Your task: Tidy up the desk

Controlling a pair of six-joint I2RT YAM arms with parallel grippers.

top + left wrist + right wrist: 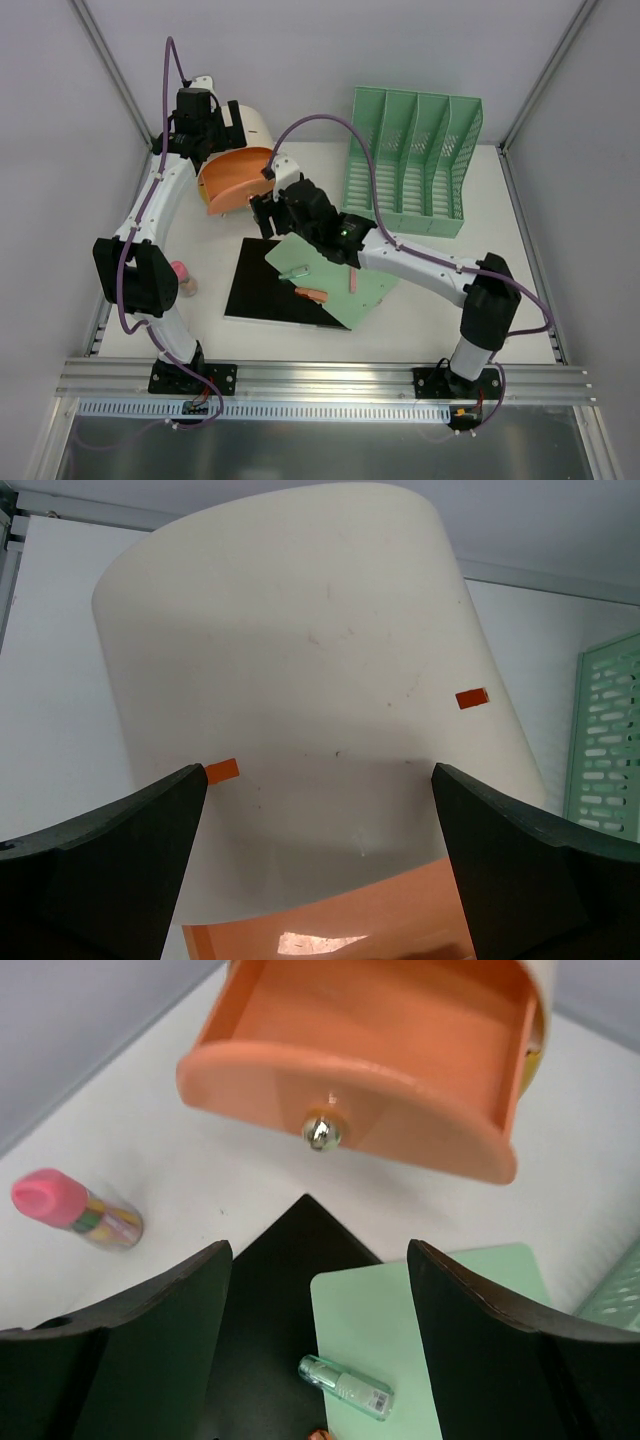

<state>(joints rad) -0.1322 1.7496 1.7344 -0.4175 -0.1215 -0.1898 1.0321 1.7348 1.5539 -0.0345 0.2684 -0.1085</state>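
**Desk part-sorted, drawer open and empty.** My left gripper (315, 780) has its fingers (130, 850) spread as wide as they go and grips nothing. They frame the cream rounded plastic drawer cabinet (300, 630), and I cannot tell whether they touch it. My right gripper (320, 1250) is also spread and empty, hanging over the corner of the black rectangular sheet (280, 1300). It faces the small silver knob (322, 1130) of the orange plastic drawer (260, 1080), which is pulled out of the cabinet.

Done, by my reading: the drawer is open and ready to be filled. Nothing lies in the part of it that shows.

Left to do — nearly everything loose:
- a small clear tube with a pale green cap (345, 1385) lies on the mint-green flat board (370, 1310);
- a short orange stick (311, 293) and a thin pink stick (352, 282) lie on the same board;
- a pink-capped tube with a striped body (75, 1210) lies apart, on the left of the matte white desk (420, 320).

The board overlaps the black sheet, and neither is filed in the mint-green slotted file rack (410, 160) at the far right — I judge the task to be at an early stage.
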